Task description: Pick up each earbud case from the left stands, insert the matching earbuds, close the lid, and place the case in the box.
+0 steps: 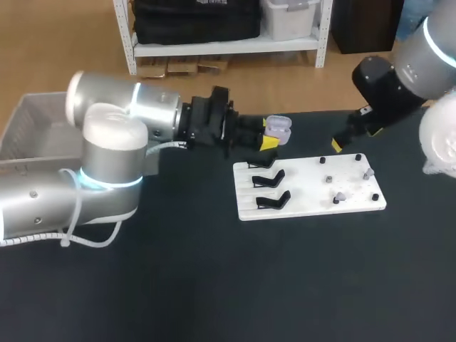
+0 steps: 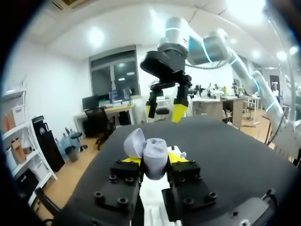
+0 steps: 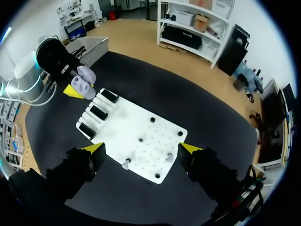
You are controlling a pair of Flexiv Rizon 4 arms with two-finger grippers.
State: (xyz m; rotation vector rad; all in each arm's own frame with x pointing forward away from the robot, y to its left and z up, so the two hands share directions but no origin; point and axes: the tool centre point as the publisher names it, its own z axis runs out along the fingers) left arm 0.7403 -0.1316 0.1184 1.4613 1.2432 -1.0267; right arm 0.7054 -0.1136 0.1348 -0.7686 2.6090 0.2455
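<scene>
Head view: our left hand (image 1: 269, 140) is closed around a lilac case (image 1: 278, 127), held in the air just beyond the far left corner of a white board (image 1: 313, 203) on the dark worktop (image 1: 214, 285). Our right hand (image 1: 337, 145) hangs over the board's far edge. A pale box (image 1: 28, 117) sits at the far left, partly hidden by our left arm. No case shows in the part we can see.

Left wrist view: the case (image 2: 154, 155) sits between the fingers (image 2: 178, 156) with its lid (image 2: 133, 140) tipped back. We see no earbuds in it. The grip is low on the case, so we judge that pressing an earbud in could twist it or make it slip. The loose lid could also swing shut too soon. The right hand (image 2: 165, 107) is ahead, and the two hands could collide.

Right wrist view: our right hand (image 3: 142, 149) is spread wide and empty above the board (image 3: 141, 127). Two small earbuds (image 3: 126, 164) stand on it, easy to knock away. The three black stands (image 3: 97, 113) hold nothing. The case (image 3: 83, 84) is just beyond them.
</scene>
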